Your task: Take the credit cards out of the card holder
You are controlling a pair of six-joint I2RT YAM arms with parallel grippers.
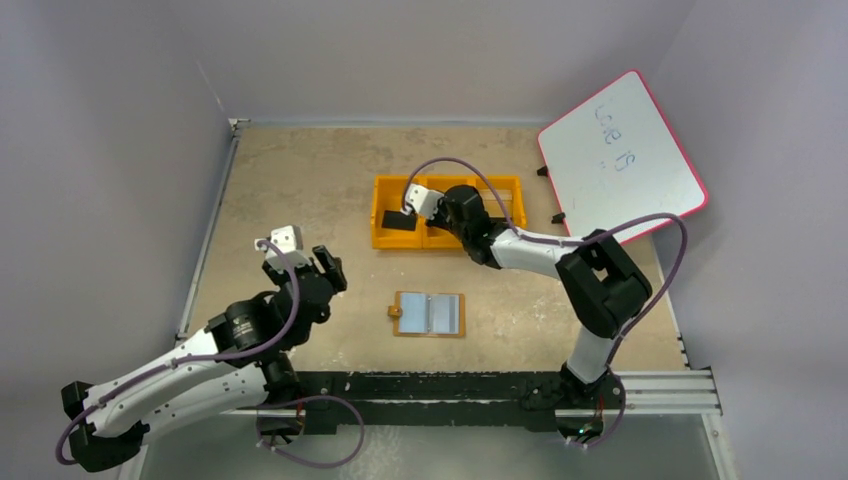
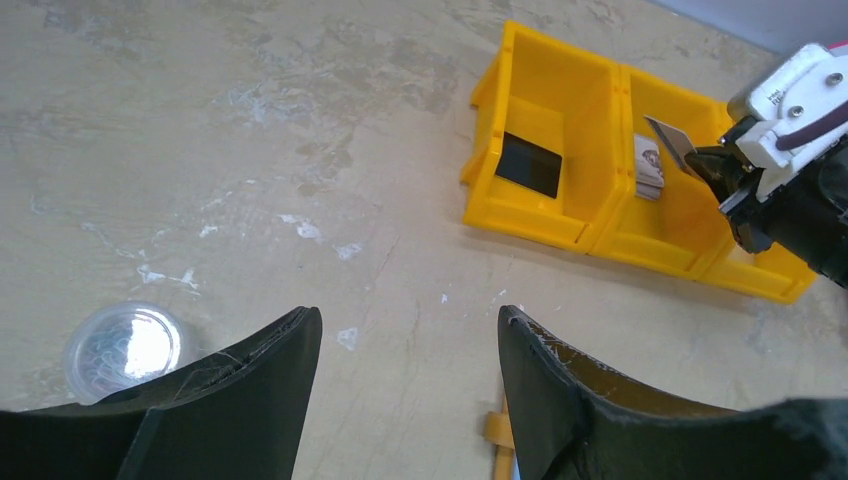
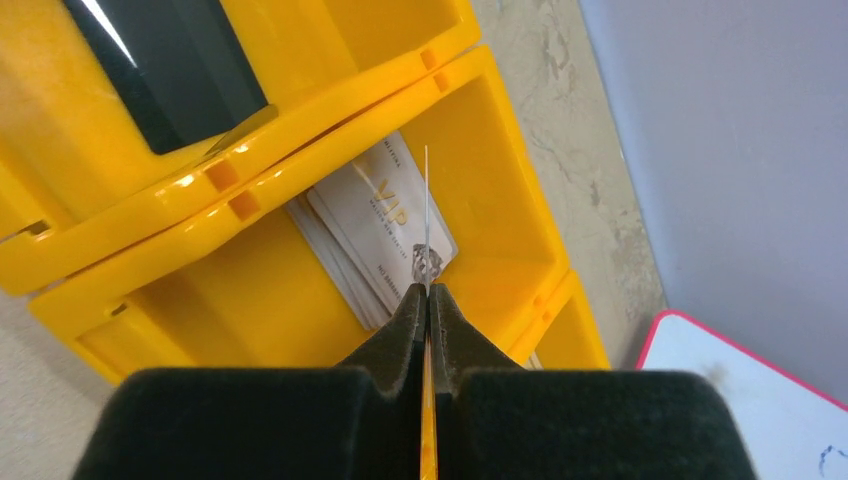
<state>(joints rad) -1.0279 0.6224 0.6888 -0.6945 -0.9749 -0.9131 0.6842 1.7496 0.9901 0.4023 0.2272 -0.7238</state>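
Note:
The card holder [image 1: 430, 313] lies open on the table, tan with pale blue-grey pockets; only its edge shows in the left wrist view [image 2: 500, 435]. My right gripper [image 3: 428, 290] is shut on a credit card [image 3: 427, 200], seen edge-on, and holds it above the middle compartment of the orange tray [image 3: 300, 290]. Several pale cards [image 3: 375, 235] lie stacked in that compartment. The left wrist view shows the right gripper [image 2: 720, 165] and the held card [image 2: 668, 138]. My left gripper [image 2: 410, 320] is open and empty, left of the holder [image 1: 305, 258].
A black block [image 2: 530, 163] lies in the tray's left compartment. A clear round lid [image 2: 125, 345] sits on the table to the left. A white board with a pink rim [image 1: 620, 155] leans at the back right.

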